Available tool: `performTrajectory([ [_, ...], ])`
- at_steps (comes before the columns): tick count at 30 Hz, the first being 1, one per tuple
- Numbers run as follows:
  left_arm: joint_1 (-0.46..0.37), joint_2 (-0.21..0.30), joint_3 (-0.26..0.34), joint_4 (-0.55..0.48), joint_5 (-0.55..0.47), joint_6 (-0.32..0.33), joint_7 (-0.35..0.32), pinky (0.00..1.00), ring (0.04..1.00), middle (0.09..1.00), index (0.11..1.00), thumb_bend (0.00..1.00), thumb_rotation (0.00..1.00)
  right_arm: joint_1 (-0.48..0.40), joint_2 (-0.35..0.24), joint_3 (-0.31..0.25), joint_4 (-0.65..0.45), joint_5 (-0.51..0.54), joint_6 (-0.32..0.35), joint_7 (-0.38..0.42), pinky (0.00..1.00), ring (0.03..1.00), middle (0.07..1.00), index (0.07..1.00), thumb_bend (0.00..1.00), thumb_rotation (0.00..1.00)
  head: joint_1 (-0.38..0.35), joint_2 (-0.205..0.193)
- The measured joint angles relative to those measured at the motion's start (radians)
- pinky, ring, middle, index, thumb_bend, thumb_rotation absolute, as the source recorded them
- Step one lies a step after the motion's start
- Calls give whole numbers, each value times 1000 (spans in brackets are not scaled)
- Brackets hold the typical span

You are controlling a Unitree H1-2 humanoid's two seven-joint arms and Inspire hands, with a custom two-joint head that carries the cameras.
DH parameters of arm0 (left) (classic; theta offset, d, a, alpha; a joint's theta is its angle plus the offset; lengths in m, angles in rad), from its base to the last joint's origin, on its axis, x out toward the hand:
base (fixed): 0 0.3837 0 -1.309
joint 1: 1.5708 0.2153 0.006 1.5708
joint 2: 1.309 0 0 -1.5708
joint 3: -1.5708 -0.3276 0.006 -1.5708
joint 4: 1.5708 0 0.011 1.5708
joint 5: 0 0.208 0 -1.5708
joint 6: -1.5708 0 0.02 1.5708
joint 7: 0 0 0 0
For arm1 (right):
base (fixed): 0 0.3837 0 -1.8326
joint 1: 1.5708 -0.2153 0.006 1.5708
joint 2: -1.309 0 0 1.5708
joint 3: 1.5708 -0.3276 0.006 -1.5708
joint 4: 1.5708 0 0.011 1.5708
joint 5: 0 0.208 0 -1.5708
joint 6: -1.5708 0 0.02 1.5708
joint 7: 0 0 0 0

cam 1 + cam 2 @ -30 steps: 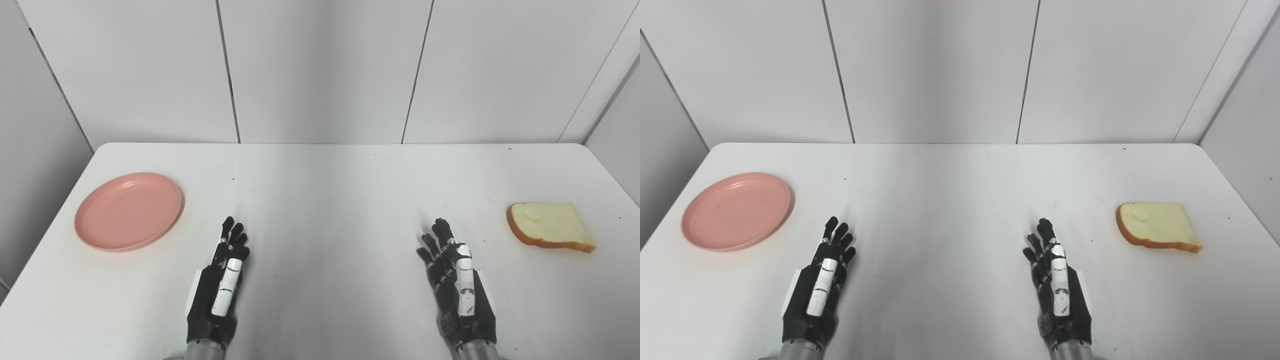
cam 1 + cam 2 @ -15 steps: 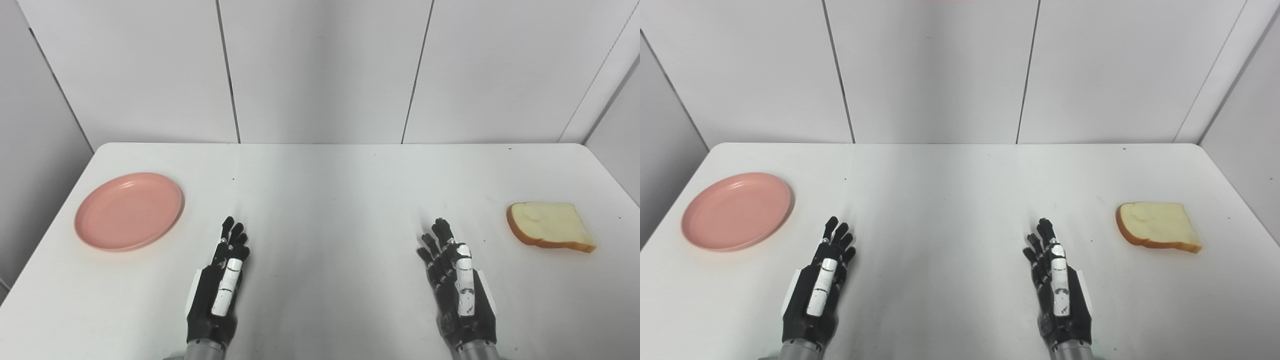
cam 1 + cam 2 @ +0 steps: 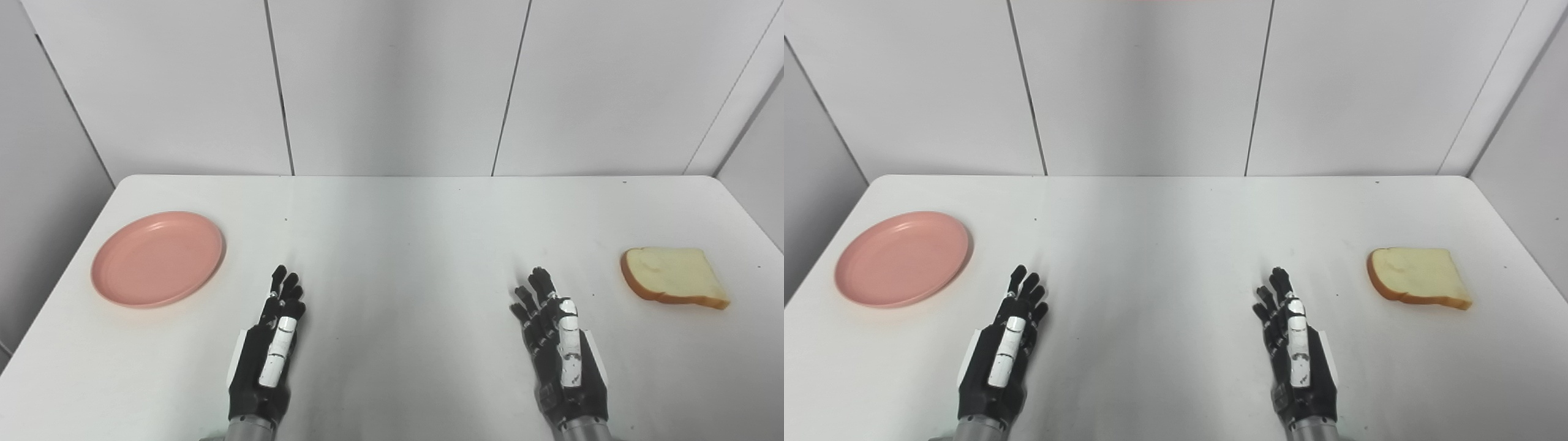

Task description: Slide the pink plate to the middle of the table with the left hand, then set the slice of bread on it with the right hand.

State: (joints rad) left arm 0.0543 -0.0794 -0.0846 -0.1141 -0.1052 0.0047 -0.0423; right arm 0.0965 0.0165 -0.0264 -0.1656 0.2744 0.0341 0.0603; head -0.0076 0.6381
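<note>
A round pink plate (image 3: 158,258) lies flat at the left side of the white table (image 3: 404,233), near its left edge. A slice of bread (image 3: 674,277) with a brown crust lies flat at the right side. My left hand (image 3: 269,346) is open and empty, fingers stretched forward, low over the table near the front, to the right of the plate and apart from it. My right hand (image 3: 560,349) is open and empty too, near the front, to the left of the bread and apart from it.
White wall panels (image 3: 392,86) stand behind the table's far edge. The table's left edge runs close beside the plate, and its right edge lies just past the bread.
</note>
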Motion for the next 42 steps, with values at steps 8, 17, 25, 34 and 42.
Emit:
performTrajectory([
  [8, 0, 0, 0, 0, 0, 0, 0, 1000, 1000, 1000, 1000, 852, 760, 0, 0, 2, 0, -6, 0, -2, 956, 949, 981, 950, 780, 966, -5, -2],
  [17, -4, 0, 0, 6, 0, -3, 0, 1000, 1000, 1000, 1000, 848, 759, 0, 0, 3, 2, -9, 0, 0, 962, 951, 982, 955, 776, 975, 23, -23],
  [25, -22, -28, -18, 67, 26, -76, 3, 1000, 1000, 1000, 1000, 808, 747, -8, -25, -8, 25, 38, -1, 47, 999, 986, 1000, 986, 777, 1000, 224, -127],
  [34, -76, -83, -31, 170, 47, -189, 6, 1000, 1000, 1000, 1000, 770, 740, -74, -55, -32, 108, 76, -30, 92, 1000, 1000, 1000, 1000, 775, 1000, 314, -262],
  [42, -136, -98, -35, 256, 49, -303, 8, 1000, 1000, 1000, 1000, 729, 706, -127, -77, -56, 159, 88, -42, 109, 1000, 1000, 1000, 1000, 680, 1000, 336, -328],
])
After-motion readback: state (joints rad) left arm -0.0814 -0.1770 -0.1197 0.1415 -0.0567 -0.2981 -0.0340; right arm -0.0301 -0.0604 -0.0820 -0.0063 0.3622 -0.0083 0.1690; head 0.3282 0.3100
